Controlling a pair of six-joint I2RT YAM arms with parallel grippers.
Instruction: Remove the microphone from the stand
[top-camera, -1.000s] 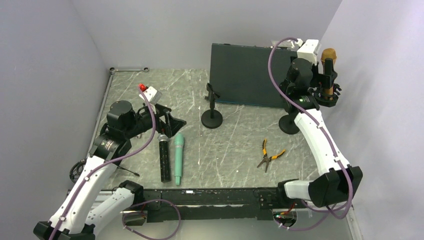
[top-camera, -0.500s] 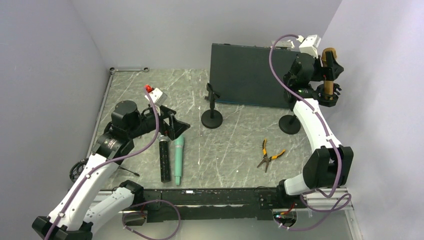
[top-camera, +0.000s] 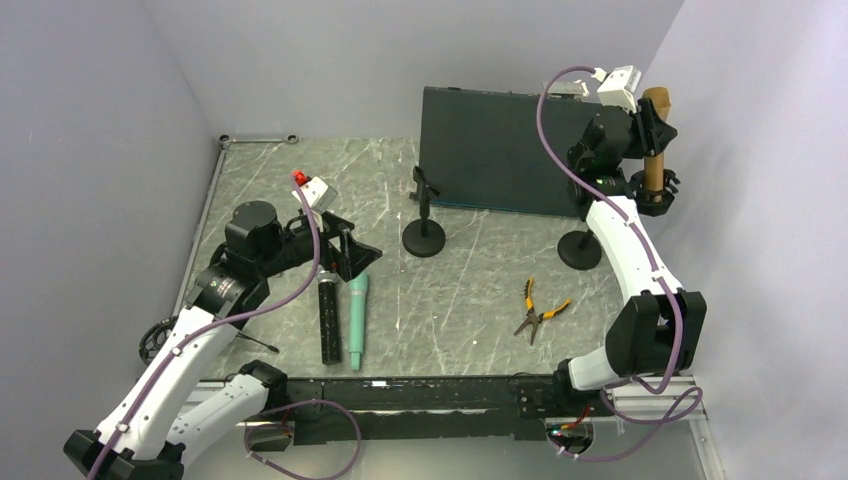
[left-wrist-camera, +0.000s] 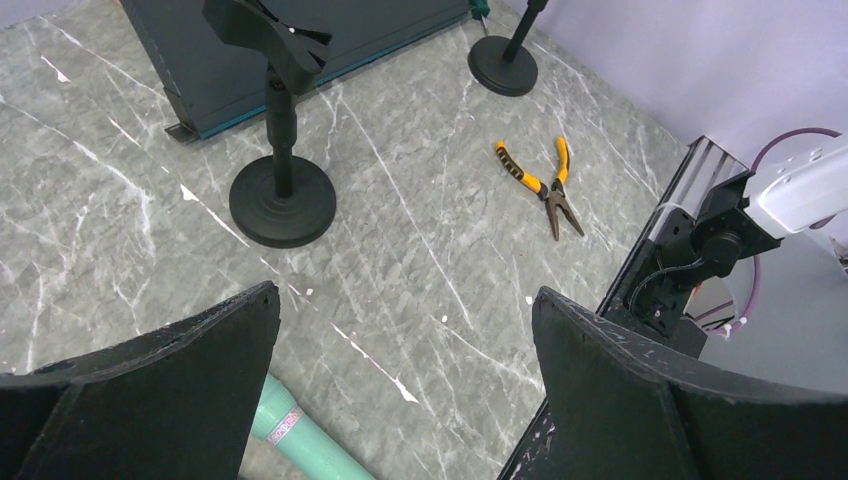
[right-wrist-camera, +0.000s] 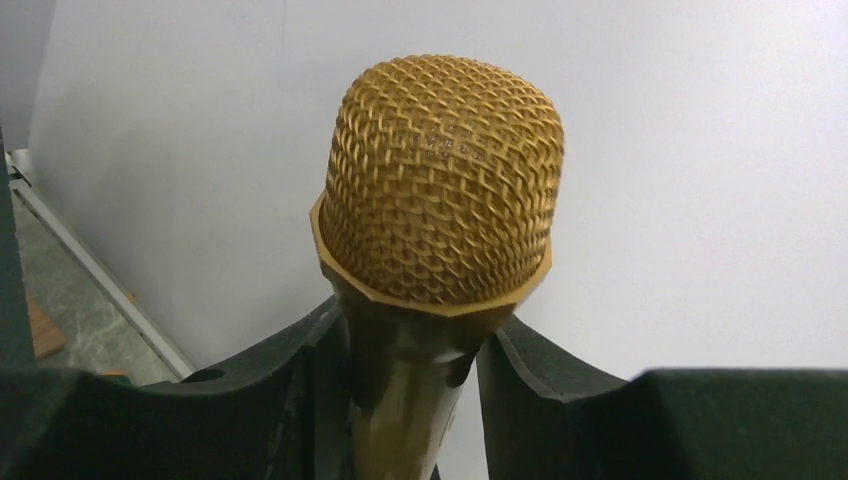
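Your R gripper is clenched on the gold mic just under its head: stiff, prob slick metal, so squeeze there; L gripper hangs agape.

no readable text, no labels, no brand names, no numbers, no signs on anything in view

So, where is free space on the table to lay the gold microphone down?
Bare marble lies between the teal mic and the pliers, and between the empty stand and the right stand, before the panel. Crowded: the left, where the left gripper hangs over the black mic.
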